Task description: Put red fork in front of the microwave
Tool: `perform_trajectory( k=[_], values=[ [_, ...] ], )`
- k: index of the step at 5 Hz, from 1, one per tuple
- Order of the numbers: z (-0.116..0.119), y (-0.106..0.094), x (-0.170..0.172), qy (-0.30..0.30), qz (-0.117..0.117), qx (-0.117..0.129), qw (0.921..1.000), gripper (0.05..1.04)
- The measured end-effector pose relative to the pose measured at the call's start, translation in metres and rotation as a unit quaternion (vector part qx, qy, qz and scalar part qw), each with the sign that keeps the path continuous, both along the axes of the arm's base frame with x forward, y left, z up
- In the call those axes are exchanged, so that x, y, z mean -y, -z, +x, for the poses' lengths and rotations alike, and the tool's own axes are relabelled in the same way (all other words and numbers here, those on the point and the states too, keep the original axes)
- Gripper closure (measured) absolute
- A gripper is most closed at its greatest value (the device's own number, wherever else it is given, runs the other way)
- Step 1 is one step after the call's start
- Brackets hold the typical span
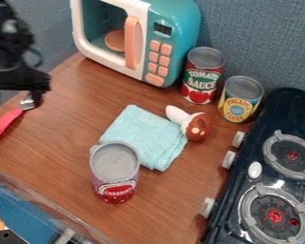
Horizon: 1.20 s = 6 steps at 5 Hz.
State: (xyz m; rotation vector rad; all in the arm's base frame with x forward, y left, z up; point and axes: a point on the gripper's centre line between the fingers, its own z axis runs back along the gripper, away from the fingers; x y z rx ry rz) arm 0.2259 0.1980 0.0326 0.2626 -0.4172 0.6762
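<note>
Red fork (14, 114) is lying at nine o'clock. My end effector (15, 97) is hanging open; I'm aiming to straddle the handle (2, 126) squarely.

The red fork (4, 125) lies on the desk (66, 143) at the left edge of the camera view, its pinkish-red handle toward the lower left and its metal head toward the upper right, partly hidden. The toy microwave (182, 21) stands upright at the back, teal with a white front, a peach handle, 6 small buttons and 1 wider one, and a round peach plate inside.
</note>
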Motion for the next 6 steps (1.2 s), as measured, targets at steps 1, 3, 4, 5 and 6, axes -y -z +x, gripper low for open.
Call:
perform_trajectory(
  k=[1,3,4,5,6],
  values=[
    [-0.007,0.005,-0.015,0.132,-0.020,-0.011,0.9910,0.082],
    [-0.006,0.012,-0.030,0.268,-0.083,-0.058,0.9580,0.082],
    [-0.007,0.013,-0.028,0.263,-0.088,-0.068,0.9582,0.082],
    [-0.008,0.022,-0.028,0.257,-0.106,-0.083,0.9569,0.083],
    [-0.006,0.036,-0.024,0.270,-0.094,-0.111,0.9517,0.083]
  ],
)
